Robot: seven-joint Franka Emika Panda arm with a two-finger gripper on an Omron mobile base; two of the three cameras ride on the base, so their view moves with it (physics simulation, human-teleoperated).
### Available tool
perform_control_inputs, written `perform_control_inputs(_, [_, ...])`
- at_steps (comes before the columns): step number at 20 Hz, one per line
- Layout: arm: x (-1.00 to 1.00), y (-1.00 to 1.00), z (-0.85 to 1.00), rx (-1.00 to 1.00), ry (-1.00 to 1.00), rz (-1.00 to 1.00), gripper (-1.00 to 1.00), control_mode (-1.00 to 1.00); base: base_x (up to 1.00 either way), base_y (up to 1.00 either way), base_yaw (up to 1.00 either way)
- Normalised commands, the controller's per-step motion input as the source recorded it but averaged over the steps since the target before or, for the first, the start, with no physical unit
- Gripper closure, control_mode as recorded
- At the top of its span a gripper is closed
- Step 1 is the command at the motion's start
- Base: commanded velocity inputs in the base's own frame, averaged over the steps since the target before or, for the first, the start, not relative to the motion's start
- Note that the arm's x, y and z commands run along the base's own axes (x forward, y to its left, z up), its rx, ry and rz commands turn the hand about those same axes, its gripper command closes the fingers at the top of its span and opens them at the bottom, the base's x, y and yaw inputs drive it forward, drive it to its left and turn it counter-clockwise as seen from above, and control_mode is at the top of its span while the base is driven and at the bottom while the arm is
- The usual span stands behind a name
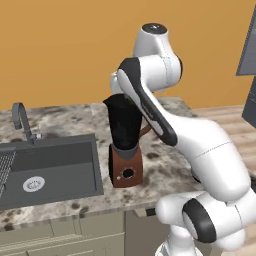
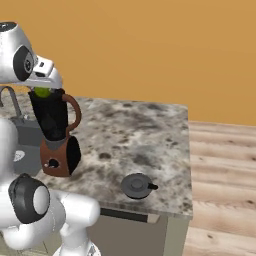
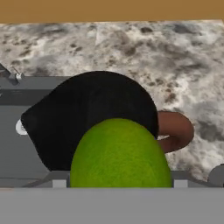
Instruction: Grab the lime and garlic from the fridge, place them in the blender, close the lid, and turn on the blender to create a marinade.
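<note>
The lime (image 3: 120,153) sits clamped between my fingers, directly above the open mouth of the blender (image 3: 87,118), whose brown handle curls off to one side. Beyond it lie the marbled counter (image 3: 175,57) and the sink (image 1: 50,165). The lid (image 2: 137,185) rests on that counter, well apart from my gripper (image 2: 42,90).

Even, bright rendered light; soft shadow beside blender (image 2: 55,135) base on worktop (image 2: 140,140); slightly soft, no glare.
</note>
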Motion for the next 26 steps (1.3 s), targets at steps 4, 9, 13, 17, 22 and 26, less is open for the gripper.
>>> perform_control_inputs(4, [0.84,0.38,-0.41,-0.01,0.19,0.0,1.0,-1.0,0.0,0.0,0.0])
perform_control_inputs(9, [0.53,0.27,-0.64,-0.02,0.12,0.0,1.0,-1.0,0.0,0.0,0.0])
perform_control_inputs(13, [0.43,0.06,-0.4,0.0,0.05,0.0,1.0,-1.0,0.0,0.0,0.0])
perform_control_inputs(17, [0.22,0.0,-0.42,0.0,0.0,0.0,1.0,-1.0,0.0,0.0,0.0])
perform_control_inputs(22, [-0.25,0.0,-0.56,0.0,-0.02,0.0,-1.0,-1.0,0.0,0.0,0.0])
perform_control_inputs(26, [-0.16,0.0,-0.16,0.01,-0.02,0.0,-1.0,-1.0,0.0,0.0,0.0])
